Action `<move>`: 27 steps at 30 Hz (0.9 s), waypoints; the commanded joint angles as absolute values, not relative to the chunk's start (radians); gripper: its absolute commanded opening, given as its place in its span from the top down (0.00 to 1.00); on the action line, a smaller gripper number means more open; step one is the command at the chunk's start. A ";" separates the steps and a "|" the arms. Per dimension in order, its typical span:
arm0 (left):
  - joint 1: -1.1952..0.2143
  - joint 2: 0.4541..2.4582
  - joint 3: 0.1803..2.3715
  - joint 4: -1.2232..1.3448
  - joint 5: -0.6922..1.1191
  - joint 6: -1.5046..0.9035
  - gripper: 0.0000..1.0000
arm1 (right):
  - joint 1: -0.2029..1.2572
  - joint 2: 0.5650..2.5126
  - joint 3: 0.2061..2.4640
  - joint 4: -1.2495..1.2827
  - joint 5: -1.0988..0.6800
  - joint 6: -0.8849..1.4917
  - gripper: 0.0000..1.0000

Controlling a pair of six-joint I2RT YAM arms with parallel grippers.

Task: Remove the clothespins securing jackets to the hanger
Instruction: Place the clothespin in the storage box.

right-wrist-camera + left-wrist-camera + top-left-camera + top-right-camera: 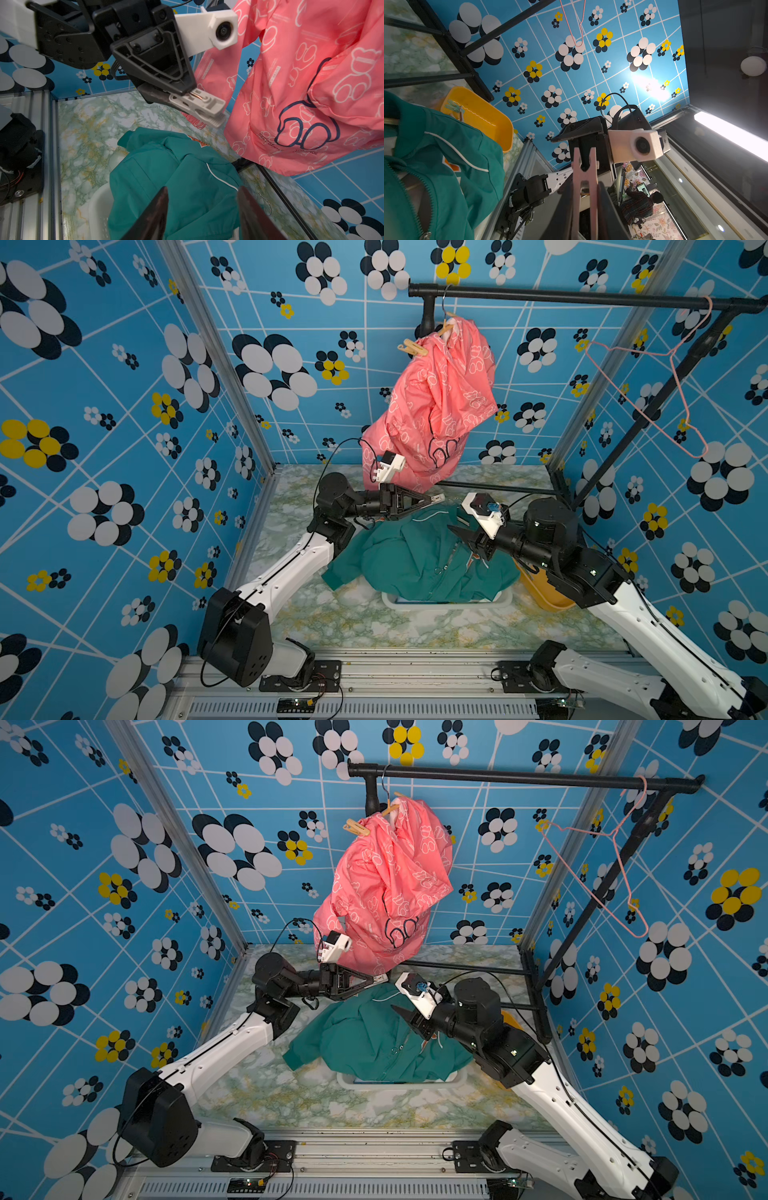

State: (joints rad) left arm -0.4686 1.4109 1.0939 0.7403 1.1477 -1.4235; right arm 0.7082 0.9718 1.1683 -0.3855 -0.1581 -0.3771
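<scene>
Right wrist view gives it best: left gripper [188, 93] is clamped on the tail of a whitish clothespin [199, 108], held clear of the pink jacket [301, 93] (likely bound for the yellow tray [483, 118]). Meanwhile the right gripper [203, 207] hangs half open and empty over the teal jacket [166, 166], ready. Up at the rail [582, 296], two wooden clothespins [412, 349] pin the pink one to its hanger [446, 302].

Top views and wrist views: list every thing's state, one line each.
pink jacket: hanging, pinned by tan clothespins
teal jacket: heaped on basket
left end effector: shut on whitish clothespin
right end effector: open, empty
wire hanger: bare on rail
green clothespin: in yellow bin
</scene>
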 commanded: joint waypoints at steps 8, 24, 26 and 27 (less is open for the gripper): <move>-0.538 1.380 1.175 0.434 1.227 -1.250 1.00 | 0.718 0.979 1.242 -0.390 -0.271 -0.457 0.46; -0.566 1.357 1.231 0.193 1.199 -1.063 1.00 | 0.719 1.039 1.265 -0.385 -0.328 -0.422 0.62; -0.568 1.358 1.234 0.165 1.191 -1.040 1.00 | 0.719 1.037 1.261 -0.377 -0.331 -0.419 0.69; -0.568 1.358 1.235 0.161 1.187 -1.037 1.00 | 0.719 1.038 1.261 -0.377 -0.331 -0.420 0.73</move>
